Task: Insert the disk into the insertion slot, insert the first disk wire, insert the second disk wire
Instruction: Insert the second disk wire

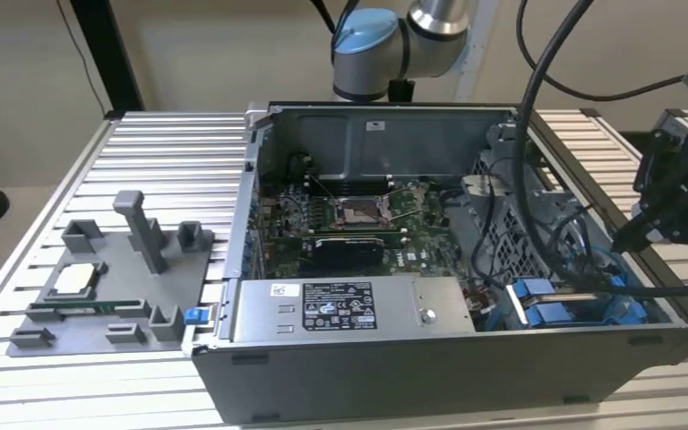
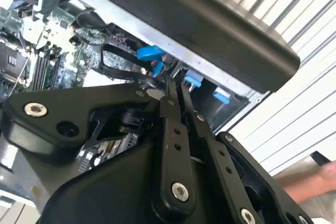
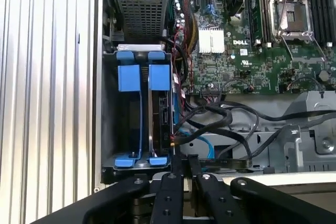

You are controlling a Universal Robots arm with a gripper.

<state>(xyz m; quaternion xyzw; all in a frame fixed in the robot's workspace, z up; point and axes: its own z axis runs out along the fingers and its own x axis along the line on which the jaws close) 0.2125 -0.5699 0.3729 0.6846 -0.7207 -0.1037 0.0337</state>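
Observation:
In the first wrist view the grey drive cage, the insertion slot (image 3: 105, 114), holds two blue carriers. The disk (image 3: 164, 111) stands edge-on in the bay nearer the motherboard, under a blue carrier tab (image 3: 159, 77). Black disk wires (image 3: 226, 116) and a light blue wire (image 3: 202, 142) lie loose beside the cage; I cannot tell whether any is plugged into the disk. My gripper (image 3: 181, 156) hovers just off the cage's end, its tip close to the disk's edge. In the second wrist view the fingers (image 2: 169, 108) run together to a point, shut, with nothing seen between them. In the exterior view the gripper (image 1: 629, 240) hangs over the case's right side above the blue carriers (image 1: 547, 309).
The open computer case (image 1: 440, 367) stands on a slatted metal table (image 1: 165, 152). A grey labelled power-supply box (image 1: 344, 309) sits at its front, the motherboard (image 1: 356, 215) behind. A grey fixture tray (image 1: 105, 278) lies at the exterior view's left. A person's hand (image 2: 315, 182) shows beyond the case.

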